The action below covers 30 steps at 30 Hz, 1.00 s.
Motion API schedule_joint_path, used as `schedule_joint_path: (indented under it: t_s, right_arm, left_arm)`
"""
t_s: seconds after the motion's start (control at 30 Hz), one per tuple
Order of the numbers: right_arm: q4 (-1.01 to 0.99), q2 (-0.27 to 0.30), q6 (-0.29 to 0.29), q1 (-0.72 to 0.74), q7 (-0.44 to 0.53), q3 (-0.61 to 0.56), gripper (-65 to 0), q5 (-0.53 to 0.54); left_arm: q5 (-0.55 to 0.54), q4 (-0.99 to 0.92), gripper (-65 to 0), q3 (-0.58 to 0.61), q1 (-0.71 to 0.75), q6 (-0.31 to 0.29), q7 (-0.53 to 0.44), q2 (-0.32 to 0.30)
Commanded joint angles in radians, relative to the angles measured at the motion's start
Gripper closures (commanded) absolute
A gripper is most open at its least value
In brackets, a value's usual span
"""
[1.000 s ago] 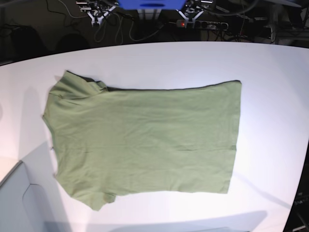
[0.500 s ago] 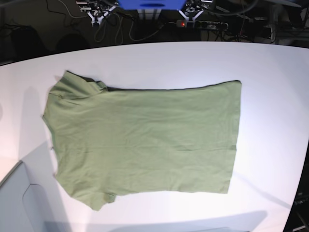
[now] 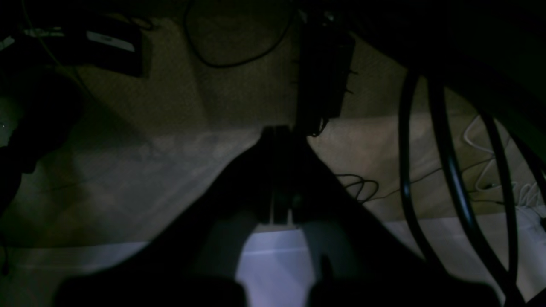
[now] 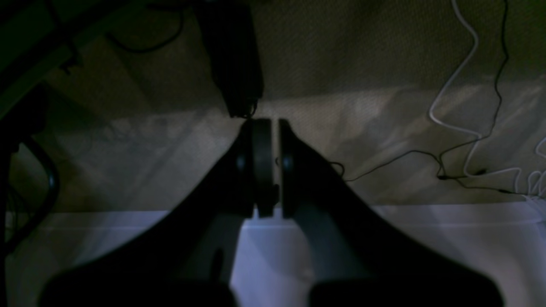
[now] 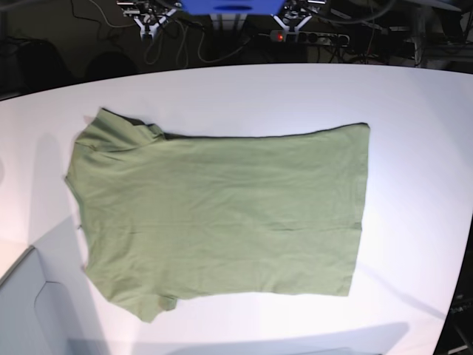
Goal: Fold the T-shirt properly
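The T-shirt (image 5: 218,211) lies flat and spread across the middle of the white table (image 5: 414,133), sleeves toward the left in the base view. Left claw (image 3: 279,179) closed, empty. Right claw (image 4: 266,166) closed, empty.

A wide white desk (image 5: 414,148) fills most of the room, brightly lit from above. Behind it the background is dark, with tangled cables (image 5: 177,44) and a power strip (image 5: 310,35) showing a red light. Dim beige carpet (image 4: 362,128) lies beneath, crossed by thin cords (image 4: 465,85).
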Motion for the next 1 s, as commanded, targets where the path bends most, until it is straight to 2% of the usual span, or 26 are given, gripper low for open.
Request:
schedule_joint_path:
  t_s: [0.0, 0.13, 0.27, 0.33, 0.47, 0.7, 0.83, 0.97]
  right_arm:
    - [0.003, 0.001, 0.022, -0.007, 0.0, -0.001, -0.1, 0.001]
    - [0.041, 0.002, 0.022, -0.043, 0.003, -0.001, -0.1, 0.001]
    - [0.271, 0.013, 0.022, -0.188, -0.007, -0.001, -0.1, 0.001]
    - [0.387, 0.025, 0.022, -0.271, -0.021, -0.001, -0.1, 0.001]
    - [0.626, 0.035, 0.022, -0.409, -0.109, -0.001, -0.1, 0.001]
    - [1.158, 0.113, 0.022, -0.673, -0.21, 0.001, -0.1, 0.001]
    - [1.382, 0.15, 0.022, -0.768, -0.265, 0.007, -0.1, 0.001]
    - [1.562, 0.186, 0.022, -0.833, -0.31, 0.019, -0.1, -0.001]
  left_arm:
    - [0.002, 0.002, -0.1, 0.0, 0.012, -0.001, -0.001, 0.001]
    - [-0.003, 0.013, -0.1, -0.006, 0.04, -0.002, -0.004, -0.026]
    - [-0.007, 0.14, -0.1, -0.009, 0.132, -0.002, 0.002, -0.058]
    - [-0.007, 0.235, -0.1, -0.011, 0.198, -0.002, 0.004, -0.07]
    - [-0.007, 0.416, -0.1, -0.011, 0.327, -0.002, 0.004, -0.076]
    - [-0.007, 0.799, -0.1, -0.011, 0.557, -0.001, 0.004, -0.128]
    - [-0.007, 1.018, -0.1, -0.012, 0.672, 0.002, 0.004, -0.145]
    - [-0.007, 1.251, -0.1, -0.078, 0.793, 0.001, 0.004, -0.144]
